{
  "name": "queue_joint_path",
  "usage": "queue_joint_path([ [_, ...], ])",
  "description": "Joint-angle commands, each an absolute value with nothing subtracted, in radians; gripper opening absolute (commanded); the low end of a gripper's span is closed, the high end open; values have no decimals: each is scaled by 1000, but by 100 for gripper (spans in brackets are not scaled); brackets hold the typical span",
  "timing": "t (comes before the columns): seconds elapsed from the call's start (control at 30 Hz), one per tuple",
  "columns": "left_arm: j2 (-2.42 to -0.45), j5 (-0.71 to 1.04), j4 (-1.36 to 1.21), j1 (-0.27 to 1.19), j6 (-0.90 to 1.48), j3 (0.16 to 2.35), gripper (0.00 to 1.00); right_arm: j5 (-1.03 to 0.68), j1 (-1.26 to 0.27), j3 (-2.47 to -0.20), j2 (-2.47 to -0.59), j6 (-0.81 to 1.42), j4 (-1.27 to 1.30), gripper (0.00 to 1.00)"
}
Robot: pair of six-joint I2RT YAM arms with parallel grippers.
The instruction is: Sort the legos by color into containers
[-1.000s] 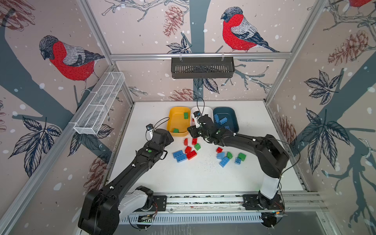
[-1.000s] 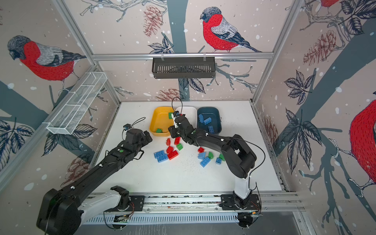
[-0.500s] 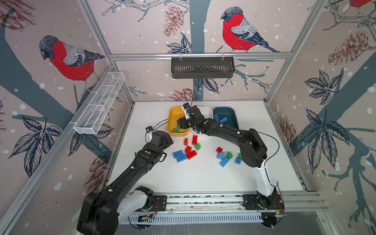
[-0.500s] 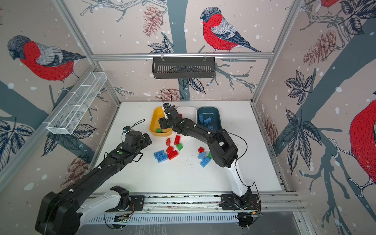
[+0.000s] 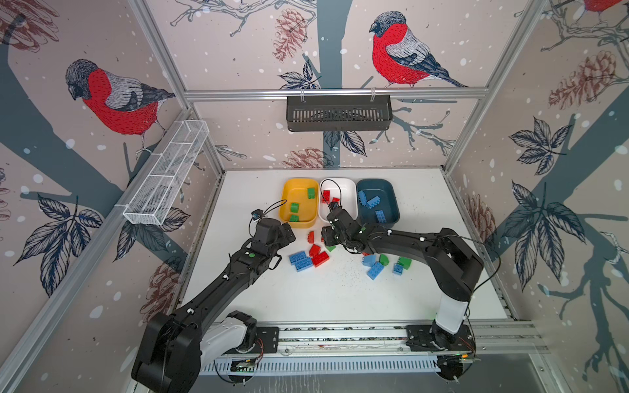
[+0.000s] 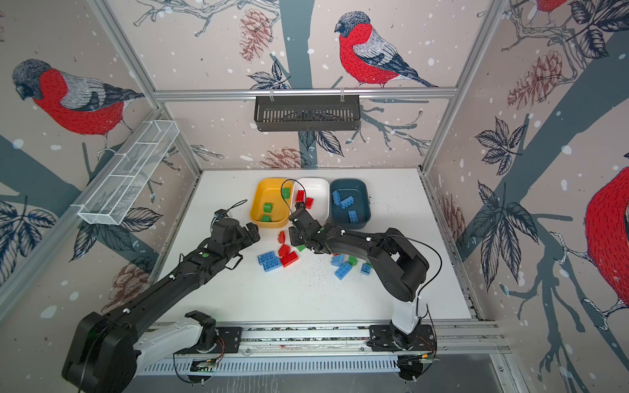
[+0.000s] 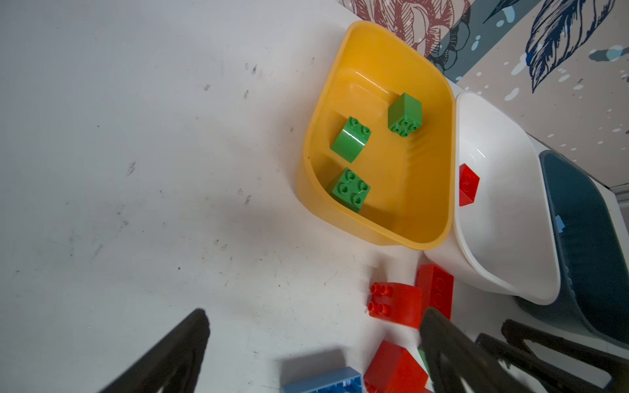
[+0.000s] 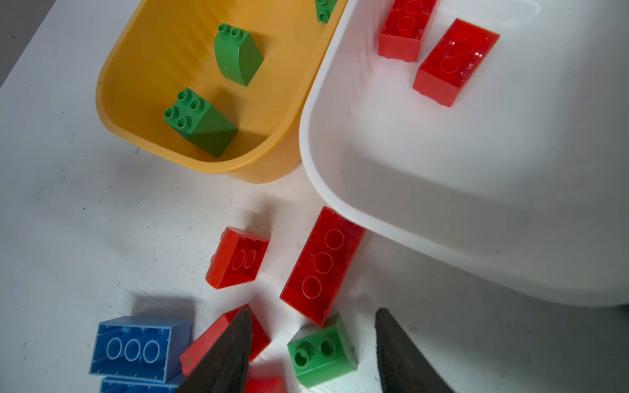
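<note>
1. Green legos [image 7: 350, 139] lay in the yellow tub [image 7: 391, 58], red legos [image 8: 456, 61] in the white tub [image 8: 476, 204], blue legos [image 5: 372, 202] in the teal tub [image 5: 386, 192]
2. Loose legos [image 5: 308, 260] lay on the table [image 5: 340, 299] nearby
3. Left gripper [image 7: 315, 313] gaped, empty
4. Right gripper [image 8: 313, 311] was spread astride a green brick [image 8: 321, 354]

Tubs: three, namely yellow [image 5: 296, 190], white [image 5: 349, 200] and dark teal [image 5: 388, 200]
Green bricks in yellow tub [image 5: 294, 207]: three
Red bricks in white tub [image 5: 326, 195]: two
Blue bricks in teal tub [image 5: 372, 203]: three
Loose green bricks [image 5: 404, 262]: three
Loose blue bricks [image 5: 374, 271]: five (two left, three right)
Loose red bricks [image 5: 320, 259]: at least four; some hidden
Wall baskets: two, the white wire [image 5: 166, 173] and the dark slatted [image 5: 338, 112]
</note>
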State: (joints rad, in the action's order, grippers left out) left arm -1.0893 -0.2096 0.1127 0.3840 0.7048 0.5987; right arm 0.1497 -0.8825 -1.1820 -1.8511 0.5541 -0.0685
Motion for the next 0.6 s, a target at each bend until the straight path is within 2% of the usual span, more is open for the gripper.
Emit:
queue_joint_path([
  [0.0, -1099, -164, 50, 383, 682, 597, 97, 205, -886, -1199, -1885, 611, -55, 57],
  [0.37, -1110, -169, 66, 383, 672, 594, 97, 264, -899, -1317, -2032, 593, -103, 53],
  [0.57, -1138, -114, 63, 385, 615, 611, 97, 304, -913, -1325, -2057, 575, -121, 42],
])
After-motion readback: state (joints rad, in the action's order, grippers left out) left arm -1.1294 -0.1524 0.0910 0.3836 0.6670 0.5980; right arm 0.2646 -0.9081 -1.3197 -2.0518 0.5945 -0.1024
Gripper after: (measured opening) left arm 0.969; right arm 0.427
